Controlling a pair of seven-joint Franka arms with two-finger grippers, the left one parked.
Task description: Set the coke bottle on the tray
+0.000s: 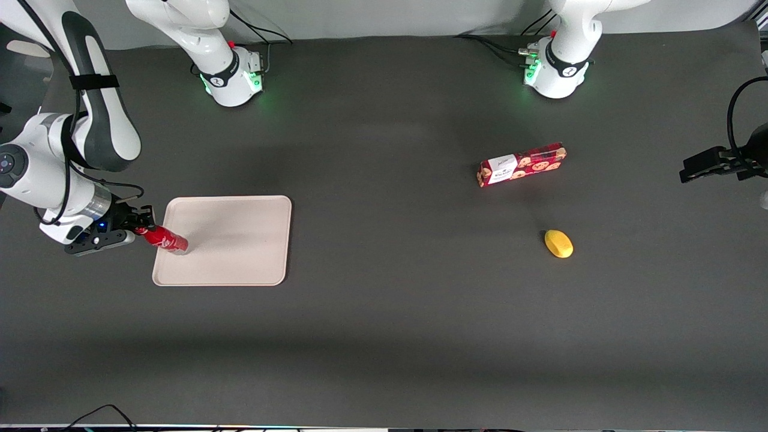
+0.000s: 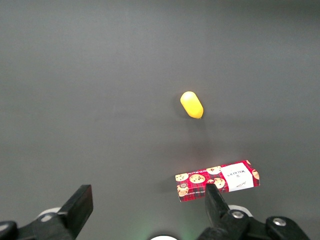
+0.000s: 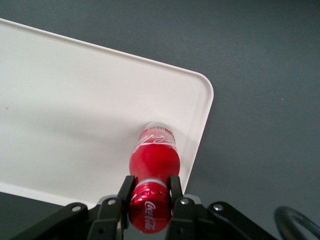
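The coke bottle (image 1: 164,239), small and red with white script and a red cap, is held by its neck in my right gripper (image 1: 141,228). It stands tilted, its silvery base resting on the beige tray (image 1: 240,240) close to the rim at the working arm's end. In the right wrist view the fingers (image 3: 126,192) press both sides of the bottle (image 3: 154,157) just under the cap, with the tray (image 3: 75,110) below and its rounded corner beside the bottle.
A red cookie box (image 1: 522,164) with a white label and a yellow lemon-like object (image 1: 558,243) lie toward the parked arm's end of the table; both also show in the left wrist view, box (image 2: 217,180) and lemon (image 2: 191,104). Dark table mat surrounds the tray.
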